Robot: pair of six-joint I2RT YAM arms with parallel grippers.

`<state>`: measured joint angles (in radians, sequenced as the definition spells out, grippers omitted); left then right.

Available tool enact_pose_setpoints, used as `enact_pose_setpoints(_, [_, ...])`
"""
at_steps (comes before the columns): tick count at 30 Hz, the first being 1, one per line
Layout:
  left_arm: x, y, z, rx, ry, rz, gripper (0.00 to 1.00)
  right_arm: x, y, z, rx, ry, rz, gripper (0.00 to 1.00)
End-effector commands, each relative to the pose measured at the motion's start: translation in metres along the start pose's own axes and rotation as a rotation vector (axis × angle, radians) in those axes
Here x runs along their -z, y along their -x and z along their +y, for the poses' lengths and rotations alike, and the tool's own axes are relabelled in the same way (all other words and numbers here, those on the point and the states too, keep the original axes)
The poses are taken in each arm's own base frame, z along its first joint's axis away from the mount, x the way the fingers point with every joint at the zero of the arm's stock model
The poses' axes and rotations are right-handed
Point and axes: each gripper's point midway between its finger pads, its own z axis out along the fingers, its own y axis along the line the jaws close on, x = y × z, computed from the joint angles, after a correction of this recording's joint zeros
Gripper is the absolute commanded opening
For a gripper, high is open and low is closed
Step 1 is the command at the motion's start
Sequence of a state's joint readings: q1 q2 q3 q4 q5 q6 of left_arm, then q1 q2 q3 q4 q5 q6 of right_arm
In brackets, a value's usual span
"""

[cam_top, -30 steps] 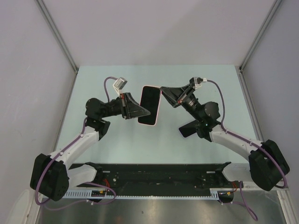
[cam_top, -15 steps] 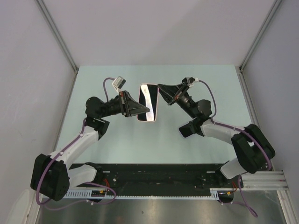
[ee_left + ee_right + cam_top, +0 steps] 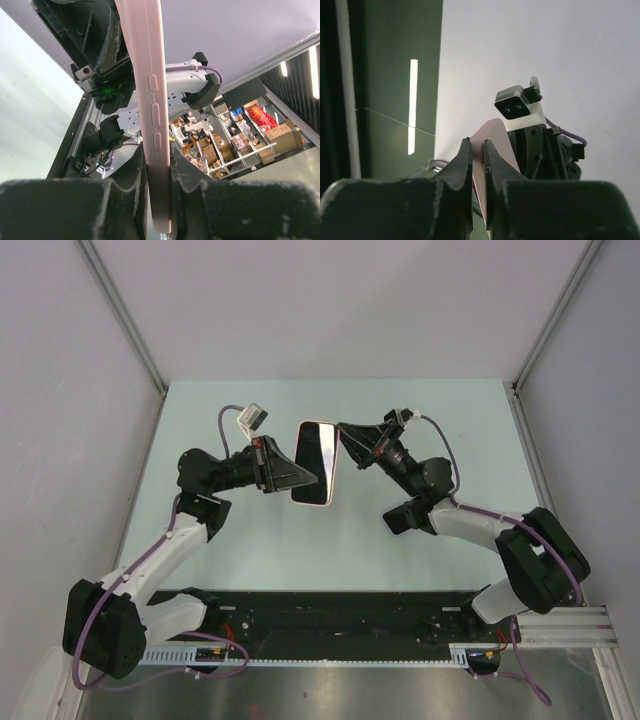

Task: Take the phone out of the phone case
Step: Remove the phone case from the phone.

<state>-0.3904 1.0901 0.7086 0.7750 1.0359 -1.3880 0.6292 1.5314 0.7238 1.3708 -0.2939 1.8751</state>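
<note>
The phone in its pink case (image 3: 314, 462) is held in the air above the middle of the table, dark screen up. My left gripper (image 3: 313, 480) is shut on its near left edge. My right gripper (image 3: 343, 431) is shut on its far right corner. In the left wrist view the pink case edge (image 3: 152, 95) with its side buttons runs up from between my gripper's (image 3: 159, 192) closed fingers. In the right wrist view a pink case corner (image 3: 492, 131) sticks up between my gripper's (image 3: 478, 157) fingers, with the left wrist camera behind it.
A dark flat slab (image 3: 402, 519) lies on the pale green table (image 3: 250, 540) under the right forearm. Grey walls stand on three sides. The black rail (image 3: 330, 615) with the arm bases runs along the near edge.
The right gripper has shifted slightly left and its arm has folded in. The phone has tilted and moved slightly left with both grippers still on it.
</note>
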Motion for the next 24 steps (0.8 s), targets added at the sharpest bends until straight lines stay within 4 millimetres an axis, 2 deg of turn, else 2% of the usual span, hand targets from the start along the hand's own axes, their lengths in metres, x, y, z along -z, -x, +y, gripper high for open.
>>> enact_pose_setpoints(1, [0.005, -0.011, -0.13, -0.533, -0.329, 0.028, 0.0, 0.051, -0.017, -0.146, 0.043, -0.619, 0.071, 0.0])
enact_pose_setpoints(2, [0.005, -0.011, -0.131, -0.531, -0.33, 0.029, 0.0, 0.062, -0.011, -0.161, 0.111, -0.71, 0.053, 0.0])
enact_pose_setpoints(3, [0.006, -0.011, -0.133, -0.537, -0.332, 0.029, 0.0, 0.055, -0.009, -0.146, 0.168, -0.705, 0.046, 0.0])
enact_pose_setpoints(4, [0.006, -0.012, -0.134, -0.539, -0.333, 0.03, 0.0, 0.056, -0.006, -0.145, 0.223, -0.737, 0.038, 0.0])
enact_pose_setpoints(5, [0.006, -0.012, -0.134, -0.538, -0.334, 0.03, 0.0, 0.067, 0.002, -0.153, 0.255, -0.827, 0.001, 0.0])
enact_pose_setpoints(6, [0.006, -0.012, -0.135, -0.54, -0.334, 0.03, 0.0, 0.069, 0.002, -0.149, 0.34, -0.842, 0.017, 0.0])
enact_pose_setpoints(7, [0.007, -0.012, -0.135, -0.541, -0.334, 0.028, 0.0, 0.061, 0.003, -0.141, 0.379, -0.844, 0.014, 0.0])
enact_pose_setpoints(9, [0.007, -0.012, -0.137, -0.545, -0.337, 0.028, 0.0, 0.07, 0.007, -0.145, 0.452, -0.913, 0.013, 0.0])
enact_pose_setpoints(12, [0.007, -0.012, -0.14, -0.551, -0.342, 0.028, 0.0, 0.077, 0.007, -0.151, 0.49, -0.966, 0.026, 0.0])
enact_pose_setpoints(14, [0.008, -0.013, -0.143, -0.558, -0.347, 0.031, 0.0, 0.095, 0.005, -0.166, 0.508, -1.052, 0.055, 0.0])
enact_pose_setpoints(17, [0.009, -0.013, -0.147, -0.568, -0.351, 0.031, 0.0, 0.111, 0.002, -0.18, 0.54, -1.13, 0.092, 0.0])
enact_pose_setpoints(20, [0.009, -0.013, -0.15, -0.574, -0.353, 0.03, 0.0, 0.122, 0.0, -0.186, 0.571, -1.171, 0.124, 0.0])
enact_pose_setpoints(22, [0.009, -0.013, -0.149, -0.573, -0.346, 0.031, 0.0, 0.118, -0.004, -0.185, 0.586, -1.148, 0.157, 0.0])
enact_pose_setpoints(24, [0.008, -0.012, -0.147, -0.57, -0.34, 0.03, 0.0, 0.107, -0.014, -0.178, 0.603, -1.071, 0.224, 0.0])
